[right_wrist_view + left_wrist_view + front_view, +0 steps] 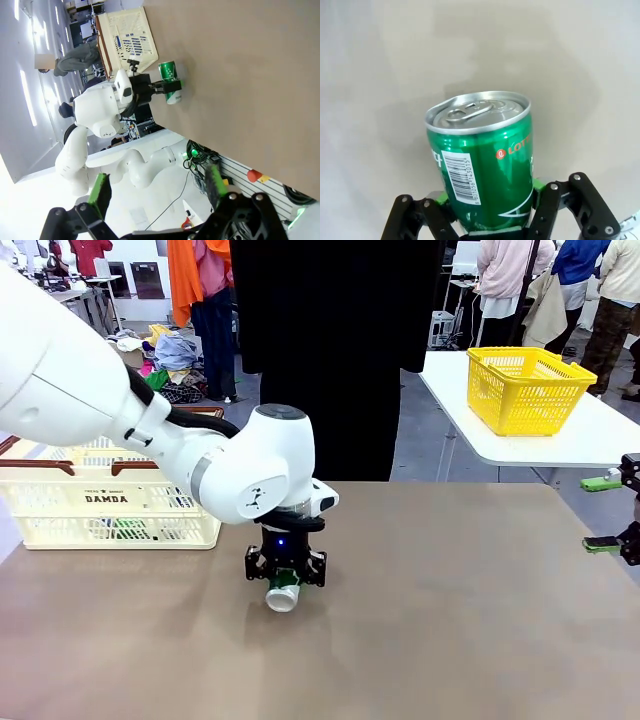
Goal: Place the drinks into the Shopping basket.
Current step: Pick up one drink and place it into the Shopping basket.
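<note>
- The left gripper is closed on a green can, mid-table, well right of the basket and held low over the table.
- In the left wrist view the pads pinch the can's lower body, its silver top pointing away; the grip looks firm enough to lift.
- Judgement: raise it above the basket's brown rim before crossing, then lower inside.
- Bare tabletop lies between can and basket.
- The right gripper hangs open at the table's far right edge, well clear.
</note>
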You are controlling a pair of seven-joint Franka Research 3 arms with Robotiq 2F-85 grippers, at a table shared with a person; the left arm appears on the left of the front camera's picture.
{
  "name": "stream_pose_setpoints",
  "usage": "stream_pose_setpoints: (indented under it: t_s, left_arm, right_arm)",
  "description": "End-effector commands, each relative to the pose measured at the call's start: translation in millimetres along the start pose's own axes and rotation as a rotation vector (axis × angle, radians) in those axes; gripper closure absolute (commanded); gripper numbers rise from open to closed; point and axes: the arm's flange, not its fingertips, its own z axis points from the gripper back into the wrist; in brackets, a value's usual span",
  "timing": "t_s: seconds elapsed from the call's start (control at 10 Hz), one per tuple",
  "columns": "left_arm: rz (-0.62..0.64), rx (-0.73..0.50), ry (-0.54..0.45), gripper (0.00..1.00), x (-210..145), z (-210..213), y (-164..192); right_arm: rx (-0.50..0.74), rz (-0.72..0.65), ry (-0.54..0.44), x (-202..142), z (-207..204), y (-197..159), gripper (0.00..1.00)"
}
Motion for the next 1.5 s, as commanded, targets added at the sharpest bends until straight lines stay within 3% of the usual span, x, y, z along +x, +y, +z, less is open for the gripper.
stream_pose_setpoints:
  t_s: [0.0, 0.2, 0.3, 0.5, 0.6, 0.8, 1.0, 1.1, 1.2, 1.4]
  left_arm:
    - [0.016, 0.044, -0.059, 1.0, -0.4, 43.6, 17.4]
    - [-0.106, 0.008, -0.088, 1.0, 13.2, 126.3, 49.2]
    - [-0.059, 0.05, -0.139, 1.0, 19.7, 174.6, 64.8]
    - [-0.149, 0.025, -0.207, 1.0, 52.9, 266.6, 111.6]
    - [-0.059, 0.071, -0.235, 1.0, 78.1, 281.9, 146.3]
    - [0.042, 0.229, -0.294, 1.0, 112.4, 260.0, 209.5]
    - [0.175, 0.212, -0.249, 1.0, 119.5, 223.2, 273.9]
    - [0.238, 0.086, -0.21, 1.0, 110.7, 222.2, 291.5]
    - [0.09, 0.203, -0.255, 1.0, 126.3, 232.1, 271.0]
    - [0.09, 0.203, -0.255, 1.0, 126.3, 232.1, 271.0]
  right_arm:
    - [0.019, -0.016, -0.009, 1.5, 0.2, 6.2, 0.0]
    - [0.019, -0.016, -0.009, 1.5, 0.2, 6.2, 0.0]
    - [0.019, -0.016, -0.009, 1.5, 0.2, 6.2, 0.0]
    - [0.019, -0.016, -0.009, 1.5, 0.2, 6.2, 0.0]
    - [0.019, -0.016, -0.009, 1.5, 0.2, 6.2, 0.0]
    - [0.019, -0.016, -0.009, 1.5, 0.2, 6.2, 0.0]
    - [0.019, -0.016, -0.009, 1.5, 0.2, 6.2, 0.0]
    - [0.019, -0.016, -0.009, 1.5, 0.2, 6.2, 0.0]
    - [0.019, -0.016, -0.009, 1.5, 0.2, 6.2, 0.0]
    - [0.019, -0.016, -0.009, 1.5, 0.2, 6.2, 0.0]
